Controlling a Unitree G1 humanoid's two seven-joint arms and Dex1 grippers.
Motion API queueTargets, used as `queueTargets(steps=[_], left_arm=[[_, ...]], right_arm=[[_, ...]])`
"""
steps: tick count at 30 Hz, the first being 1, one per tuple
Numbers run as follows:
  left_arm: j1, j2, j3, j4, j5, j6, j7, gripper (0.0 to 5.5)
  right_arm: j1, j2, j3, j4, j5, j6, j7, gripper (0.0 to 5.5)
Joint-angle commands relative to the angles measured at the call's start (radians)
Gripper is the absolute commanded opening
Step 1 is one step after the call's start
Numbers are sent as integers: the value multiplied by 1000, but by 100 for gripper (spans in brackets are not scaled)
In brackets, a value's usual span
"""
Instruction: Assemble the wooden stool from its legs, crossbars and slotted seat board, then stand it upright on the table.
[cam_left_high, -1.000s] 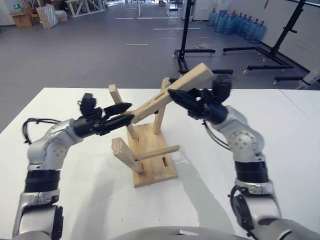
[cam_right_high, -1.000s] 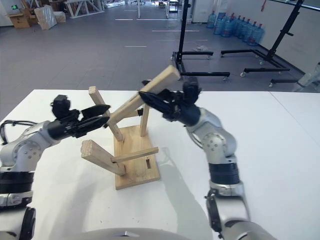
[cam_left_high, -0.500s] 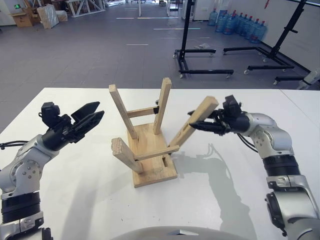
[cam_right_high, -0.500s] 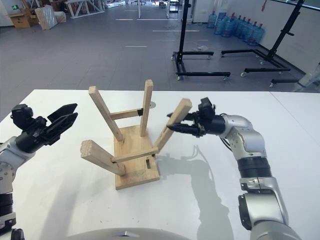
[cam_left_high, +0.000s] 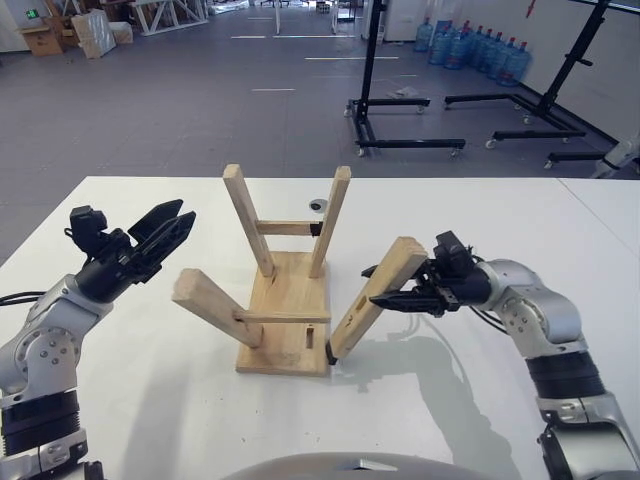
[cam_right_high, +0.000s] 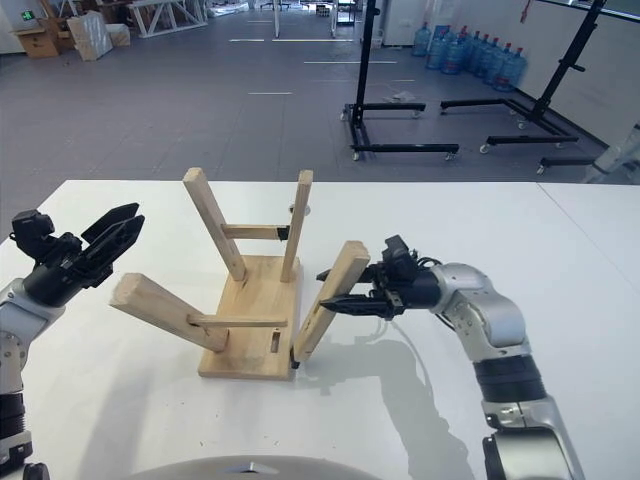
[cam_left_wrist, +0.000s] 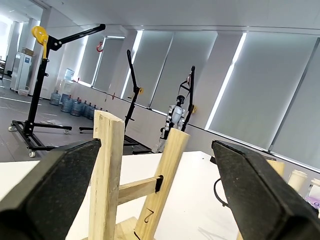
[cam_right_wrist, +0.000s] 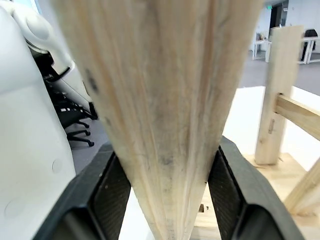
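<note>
The slotted seat board (cam_left_high: 285, 330) lies flat on the white table (cam_left_high: 450, 400). Two legs (cam_left_high: 330, 220) stand up from its far end, joined by a crossbar (cam_left_high: 285, 228). A third leg (cam_left_high: 205, 300) leans out to the left on a second crossbar (cam_left_high: 285, 318). My right gripper (cam_left_high: 376, 288) is shut on a fourth leg (cam_left_high: 365, 310), tilted with its lower end at the board's near right corner. In the right wrist view its pads (cam_right_wrist: 112, 200) squeeze that leg (cam_right_wrist: 160, 100). My left gripper (cam_left_high: 186, 210) hangs open to the left of the stool, touching nothing; its fingers (cam_left_wrist: 50, 190) spread wide.
A small round object (cam_left_high: 318, 204) lies on the table behind the upright legs. Black rolling stands (cam_left_high: 400, 100) are on the floor beyond the table's far edge. Bare table surface spreads to the right and in front of the board.
My right gripper has brought the fourth leg down from above the stool to the board's near right corner. My left gripper drew back to the left and stays open. The third leg swung left.
</note>
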Motion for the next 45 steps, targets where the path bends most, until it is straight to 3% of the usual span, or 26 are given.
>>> queueTargets(steps=[1,11,27,37,45], left_arm=[[8,0,8,5,15,-17,11,408],[39,-34,1,-51,9,-43,48,408],[158,-122,8,-240,-24,-100,139,408],[178,-81,131,-272,-157,-111,137,408],[245,-58,10,-305,-125,-57,99,408]], right_arm=[[19,-6,-29,-42,19,-7,-26,205],[10,19,-72,-119,102,33,-117,205],[26,4,29,-91,4,13,-180,205],[33,18,1,-113,68,65,-218,205],[42,23,-5,-148,99,91,-236,205]])
